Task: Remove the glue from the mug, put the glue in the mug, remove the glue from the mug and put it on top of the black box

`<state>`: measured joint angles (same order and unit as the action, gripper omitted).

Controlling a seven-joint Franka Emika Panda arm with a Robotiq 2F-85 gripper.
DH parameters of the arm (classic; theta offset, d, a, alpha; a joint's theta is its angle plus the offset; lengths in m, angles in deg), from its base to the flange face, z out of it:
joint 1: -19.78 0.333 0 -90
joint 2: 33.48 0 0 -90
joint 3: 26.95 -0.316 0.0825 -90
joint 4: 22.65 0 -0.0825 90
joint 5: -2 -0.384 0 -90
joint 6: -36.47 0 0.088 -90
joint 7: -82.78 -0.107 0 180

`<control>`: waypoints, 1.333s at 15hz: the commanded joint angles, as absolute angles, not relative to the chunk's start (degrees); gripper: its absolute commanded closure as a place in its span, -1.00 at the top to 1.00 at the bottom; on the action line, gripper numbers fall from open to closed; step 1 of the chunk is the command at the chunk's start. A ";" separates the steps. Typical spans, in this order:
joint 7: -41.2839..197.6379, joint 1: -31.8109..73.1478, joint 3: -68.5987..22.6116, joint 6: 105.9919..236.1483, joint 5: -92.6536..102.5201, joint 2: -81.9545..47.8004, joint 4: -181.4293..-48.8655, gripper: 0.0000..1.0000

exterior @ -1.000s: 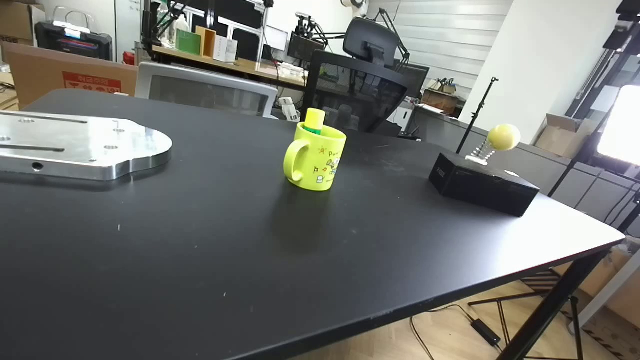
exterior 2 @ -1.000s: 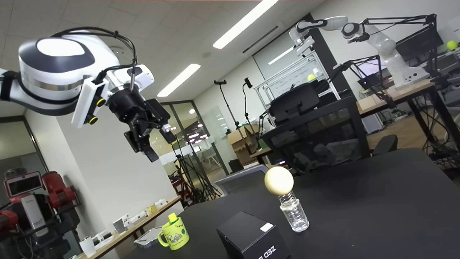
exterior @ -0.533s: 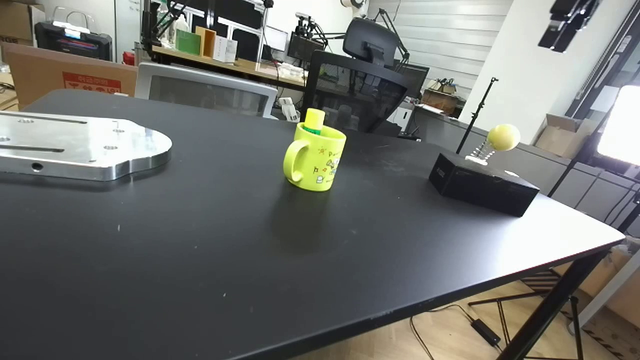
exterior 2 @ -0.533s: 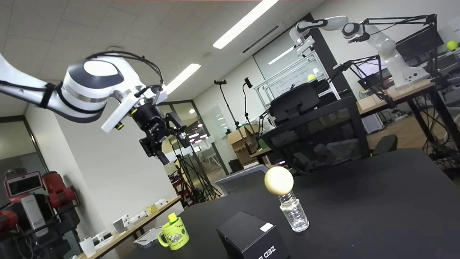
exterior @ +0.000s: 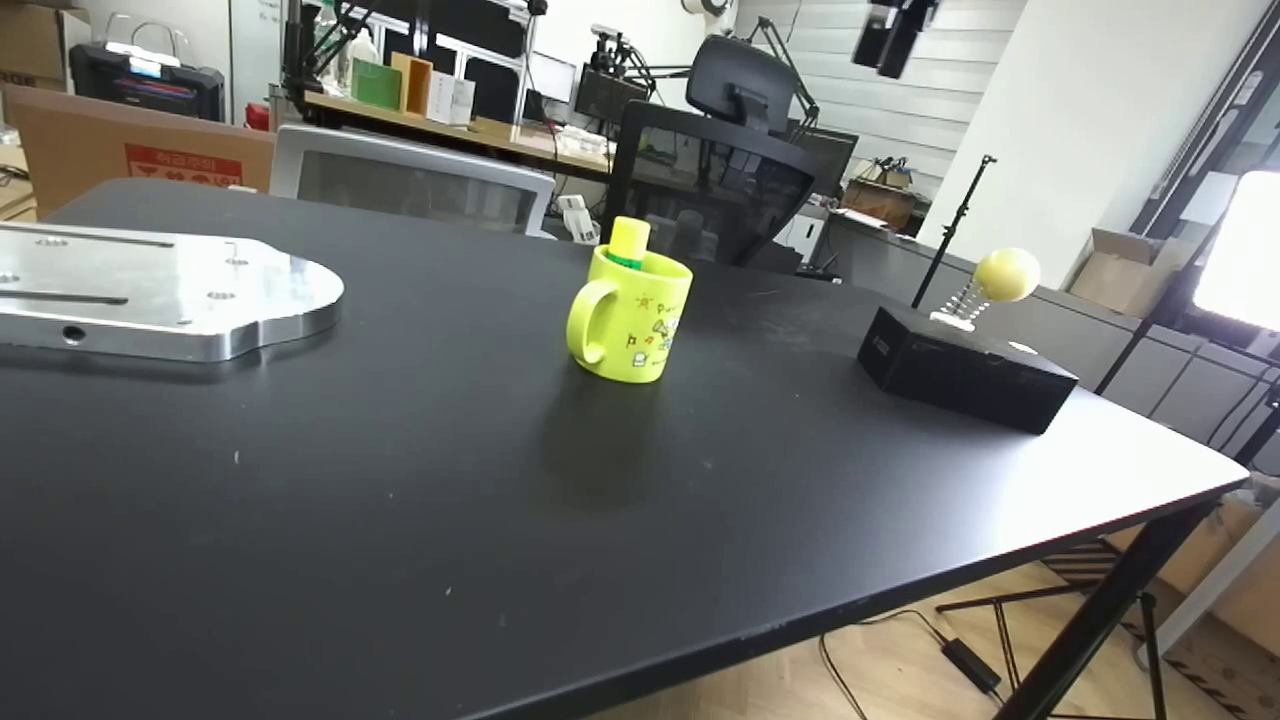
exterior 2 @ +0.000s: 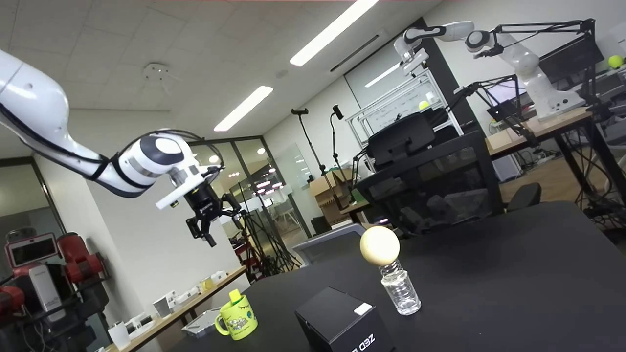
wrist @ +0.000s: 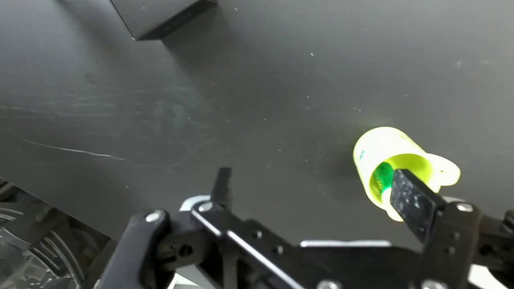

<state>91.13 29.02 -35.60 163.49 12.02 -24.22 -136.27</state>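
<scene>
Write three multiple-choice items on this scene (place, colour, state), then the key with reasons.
1. Where is the slim, cylindrical yellow-green glue stick?
A) On the floor
B) Inside the short, round yellow-green mug
C) On the flat silver metal plate

2. What colour is the rectangular sticker on the black rectangular box?
A) Red
B) Green
C) White

3. How does the black two-fingered end effector stand?
A) Open, empty
B) Shut on the mug
C) Shut, empty

1 B: its top shows above the mug's rim.
2 C: bright white in an exterior view.
3 A: jaws apart, nothing gripped, in the wrist view.
</scene>
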 commanded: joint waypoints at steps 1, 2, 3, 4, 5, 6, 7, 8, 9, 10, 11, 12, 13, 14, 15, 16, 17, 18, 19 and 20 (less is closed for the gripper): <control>84.23 33.56 -38.05 155.98 12.83 -16.61 -124.84 1.00; 87.57 32.08 -37.43 160.13 12.08 -20.68 -131.30 1.00; 86.98 33.07 -37.87 159.49 12.08 -19.56 -129.90 1.00; 86.99 33.32 -37.93 159.62 12.10 -19.27 -129.94 1.00; 87.09 33.16 -37.83 159.69 12.09 -19.26 -130.15 1.00; 87.39 32.69 -37.62 159.70 12.08 -19.38 -130.27 1.00; 87.66 32.31 -37.50 159.78 12.07 -19.40 -130.28 1.00; 87.77 32.13 -37.46 159.82 12.06 -19.41 -130.28 1.00; 87.81 32.06 -37.45 159.83 12.05 -19.44 -130.29 1.00; 87.55 31.99 -37.35 159.74 11.73 -18.38 -129.09 1.00; 86.02 32.22 -36.98 159.29 12.23 -16.64 -127.01 1.00; 85.24 32.34 -36.80 158.56 12.13 -15.08 -125.09 1.00; 83.80 32.60 -36.54 158.11 12.20 -13.60 -123.27 1.00; 82.04 32.95 -36.23 157.50 12.18 -11.70 -120.80 1.00; 81.32 33.14 -36.08 157.02 11.89 -10.03 -118.63 1.00; 80.88 33.41 -36.05 156.80 11.72 -8.47 -116.54 1.00; 80.45 33.73 -36.02 156.50 11.61 -7.02 -114.62 1.00; 80.21 34.16 -35.99 156.07 11.66 -5.51 -112.61 1.00; 79.96 34.81 -35.99 155.18 11.82 -3.83 -110.40 1.00; 79.97 35.46 -36.03 154.18 11.89 -2.31 -108.36 1.00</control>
<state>82.48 33.09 -36.68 158.38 11.93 -7.59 -116.73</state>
